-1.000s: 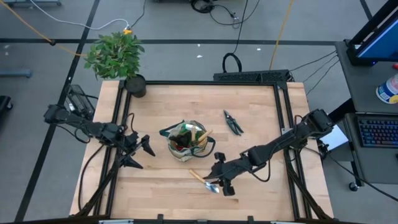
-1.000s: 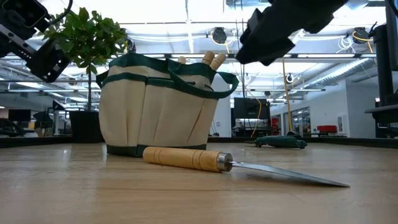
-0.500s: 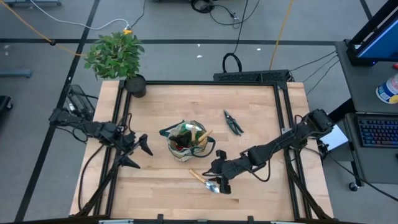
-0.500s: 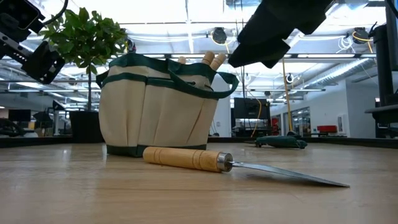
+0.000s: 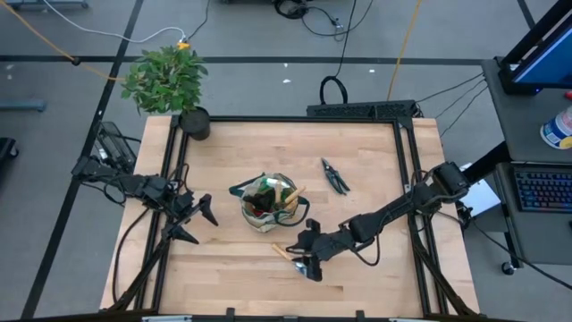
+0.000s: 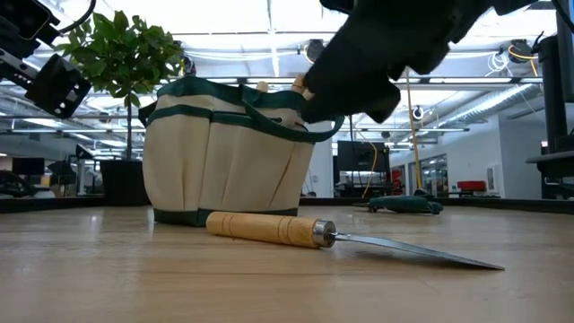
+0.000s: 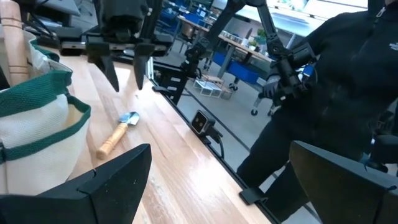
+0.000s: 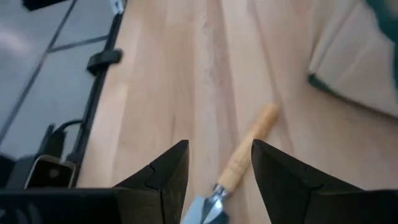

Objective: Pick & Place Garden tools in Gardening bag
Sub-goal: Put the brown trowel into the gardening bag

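A wooden-handled trowel (image 5: 292, 257) lies flat on the table just in front of the beige gardening bag (image 5: 268, 206); its handle (image 6: 269, 227) points toward the bag. My right gripper (image 8: 219, 149) hovers open above it, slanting down, with one finger on each side of the handle (image 8: 250, 142), clear of it. Wooden tool handles (image 6: 305, 87) stick up out of the bag. Black pruning shears (image 5: 335, 174) lie on the table behind and to the right of the bag. My left gripper (image 5: 204, 228) waits open, left of the bag.
A leafy potted plant (image 5: 170, 80) stands at the table's far left corner in a black pot (image 5: 194, 123). A person in dark clothes (image 7: 348, 81) stands beyond the table's near edge. Bare wood lies right of the trowel and along the front edge.
My right gripper has sunk and gone toward the table's left, over the trowel and nearer the bag, rolling as it went. The trowel and the bag have stayed put.
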Robot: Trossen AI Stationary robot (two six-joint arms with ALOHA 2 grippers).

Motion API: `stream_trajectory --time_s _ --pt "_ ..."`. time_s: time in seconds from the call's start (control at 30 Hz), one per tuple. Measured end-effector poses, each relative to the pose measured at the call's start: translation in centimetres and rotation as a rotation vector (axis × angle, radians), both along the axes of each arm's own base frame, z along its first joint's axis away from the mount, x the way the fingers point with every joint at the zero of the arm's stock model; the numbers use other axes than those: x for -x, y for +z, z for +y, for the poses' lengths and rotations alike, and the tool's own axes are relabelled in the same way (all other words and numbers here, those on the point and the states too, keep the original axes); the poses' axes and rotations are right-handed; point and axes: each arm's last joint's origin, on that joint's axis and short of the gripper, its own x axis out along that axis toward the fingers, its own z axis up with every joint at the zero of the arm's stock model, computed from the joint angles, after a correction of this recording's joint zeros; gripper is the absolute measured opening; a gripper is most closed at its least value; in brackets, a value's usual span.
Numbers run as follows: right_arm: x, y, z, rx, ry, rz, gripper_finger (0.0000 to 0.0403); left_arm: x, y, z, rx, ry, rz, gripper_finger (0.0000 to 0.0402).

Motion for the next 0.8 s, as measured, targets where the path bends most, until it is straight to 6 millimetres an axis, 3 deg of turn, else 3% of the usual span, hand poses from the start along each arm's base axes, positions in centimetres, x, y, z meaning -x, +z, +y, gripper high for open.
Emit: stream_trajectory --time_s 0.3,0.6,0.8 --pt "-0.1 0.1 0.0 -0.012 -0.080 -0.019 0.0169 0.0 0.1 0.0 0.003 -0.011 -0.011 0.0390" --pt "0.1 -1.8 1.2 -0.007 -0.086 0.024 0.0169 0.1 0.2 -0.1 0.006 -0.033 -0.016 0.0390" --pt "0.0 -1.5 1.2 0.008 -0.084 0.004 0.0169 0.1 0.2 -0.1 0.008 -0.034 -0.021 0.0390"
